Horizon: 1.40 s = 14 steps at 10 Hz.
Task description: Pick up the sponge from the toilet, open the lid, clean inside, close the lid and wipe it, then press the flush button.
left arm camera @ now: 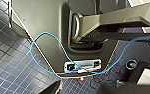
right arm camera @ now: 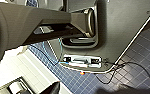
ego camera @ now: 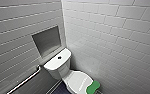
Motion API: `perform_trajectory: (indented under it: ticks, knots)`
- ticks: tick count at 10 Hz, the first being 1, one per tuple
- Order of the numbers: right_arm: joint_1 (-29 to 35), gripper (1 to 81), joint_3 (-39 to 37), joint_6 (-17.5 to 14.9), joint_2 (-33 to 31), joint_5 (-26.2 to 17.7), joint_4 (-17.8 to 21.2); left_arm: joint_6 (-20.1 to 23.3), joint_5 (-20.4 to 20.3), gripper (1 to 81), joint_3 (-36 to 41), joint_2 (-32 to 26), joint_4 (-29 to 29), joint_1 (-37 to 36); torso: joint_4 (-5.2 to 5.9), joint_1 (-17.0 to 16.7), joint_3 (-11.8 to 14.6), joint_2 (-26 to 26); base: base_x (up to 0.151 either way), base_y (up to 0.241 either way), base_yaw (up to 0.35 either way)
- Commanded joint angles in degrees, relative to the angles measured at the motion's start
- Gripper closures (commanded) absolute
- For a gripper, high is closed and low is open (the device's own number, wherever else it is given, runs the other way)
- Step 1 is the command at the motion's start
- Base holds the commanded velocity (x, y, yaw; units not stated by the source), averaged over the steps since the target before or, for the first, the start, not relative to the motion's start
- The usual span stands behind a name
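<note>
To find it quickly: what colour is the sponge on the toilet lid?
The sponge is bright green, against the white lid; best seen in the head view.

I note the toilet (ego camera: 63,73) in the corner where the left wall (ego camera: 13,30) meets the right wall (ego camera: 111,37). Its tank (ego camera: 56,67) is at the back, below a niche (ego camera: 46,40) set in the left wall. The button (ego camera: 59,57) sits mid-top on the tank. The lid (ego camera: 76,80) lies shut in front of the tank. The sponge (ego camera: 93,86) rests on the lid's front edge. A rail (ego camera: 24,81) runs along the left wall, left of the toilet.
</note>
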Motion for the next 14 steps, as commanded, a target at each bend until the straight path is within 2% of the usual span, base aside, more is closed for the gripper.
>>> perform_trajectory:
  ticks: [1,3,6,7,9,14]
  knots:
    - [3.2,1.0,11.6,6.6,-9.5,-3.3,1.0,0.2,3.9,1.0,0.7,-0.4,1.1,0.4,0.0,3.7,-4.6,-5.6,0.0,0.0,0.0]
    - [4.9,1.0,16.5,10.3,-15.0,-0.2,1.0,0.2,4.0,1.0,0.6,-0.5,1.7,0.8,0.0,5.2,-6.7,-8.1,0.0,0.0,0.0]
    - [8.1,1.0,19.9,13.2,-20.5,1.6,0.9,0.2,4.0,1.0,-0.2,-0.4,1.7,1.8,0.0,8.9,-12.3,-14.0,0.0,0.0,0.0]
    - [9.4,1.0,20.6,14.3,-22.1,2.8,0.9,0.2,4.0,1.0,-0.3,-0.4,1.8,2.0,0.0,10.4,-9.1,-16.3,0.0,0.0,0.0]
    - [13.0,1.0,21.0,17.1,-24.2,3.9,0.9,0.2,4.0,1.0,-1.0,-0.2,1.7,2.4,0.0,12.5,-11.8,-19.7,0.0,0.0,0.0]
    - [22.0,1.0,17.7,20.6,-24.4,3.8,1.0,0.2,4.3,1.0,-6.6,3.0,1.4,3.4,0.0,18.9,-12.6,-30.0,0.0,0.0,0.0]
